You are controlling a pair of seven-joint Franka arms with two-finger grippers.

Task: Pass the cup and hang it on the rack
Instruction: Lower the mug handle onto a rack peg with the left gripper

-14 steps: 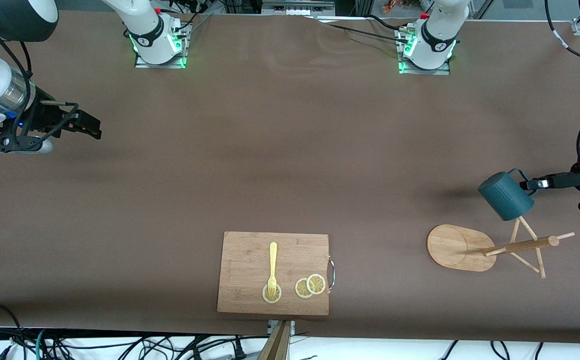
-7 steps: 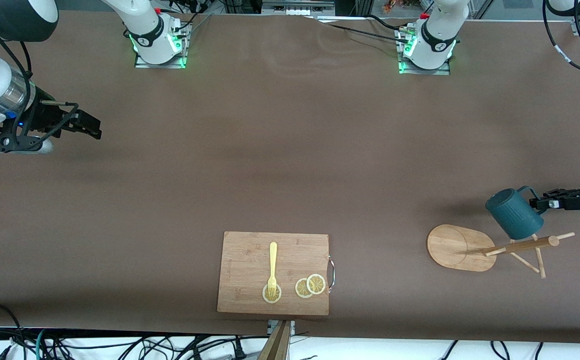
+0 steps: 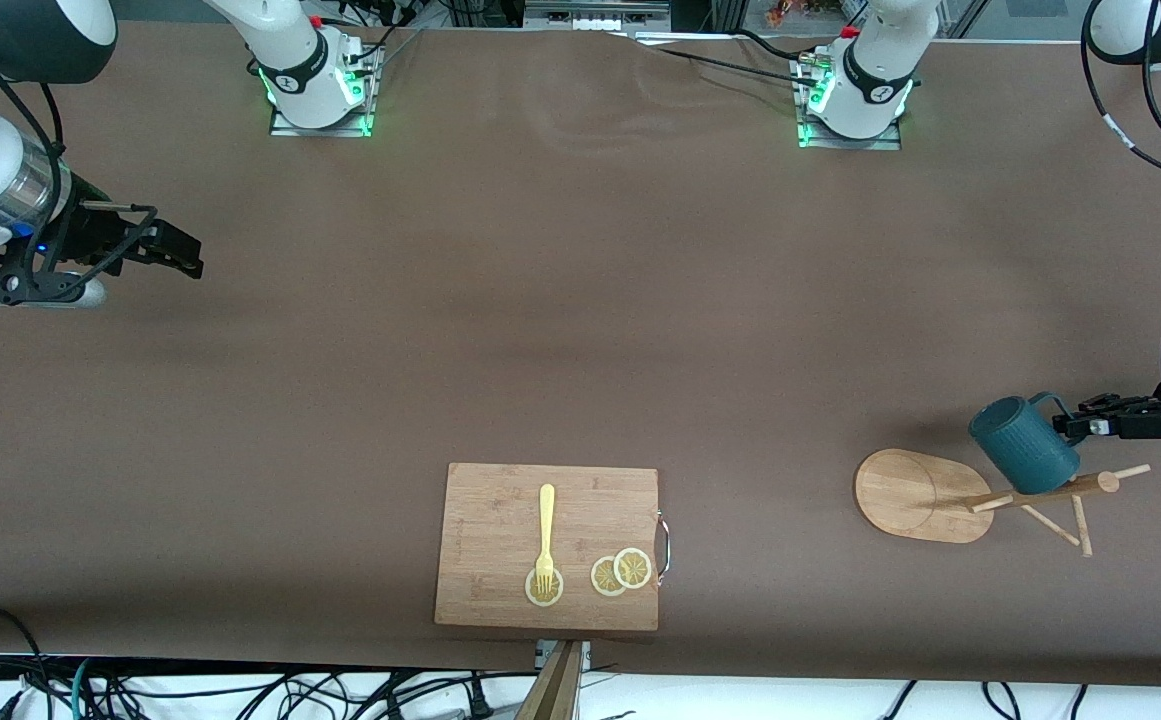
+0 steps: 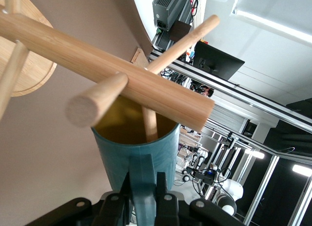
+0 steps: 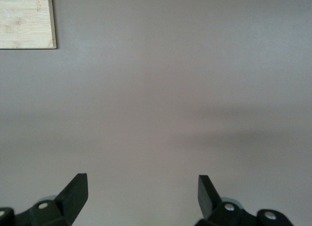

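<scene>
The teal-blue cup [image 3: 1023, 443] is held by its handle in my left gripper [image 3: 1075, 426], over the wooden rack [image 3: 920, 495] at the left arm's end of the table. In the left wrist view the cup [image 4: 134, 150] shows its yellowish inside, and one thin peg [image 4: 150, 123] of the rack reaches into its mouth, under the central pole [image 4: 97, 74]. The left gripper [image 4: 145, 193] is shut on the cup's handle. My right gripper [image 3: 175, 250] waits open and empty over bare table at the right arm's end; it also shows in the right wrist view [image 5: 142, 187].
A wooden cutting board [image 3: 500, 520] with a metal handle lies near the front camera at the table's middle. On it lie a yellow fork [image 3: 546, 530] and lemon slices [image 3: 622, 571]. Its corner shows in the right wrist view [image 5: 27, 21].
My left gripper has lowered the cup toward the rack's pole, so the cup now overlaps the upper pegs. The right arm has not moved.
</scene>
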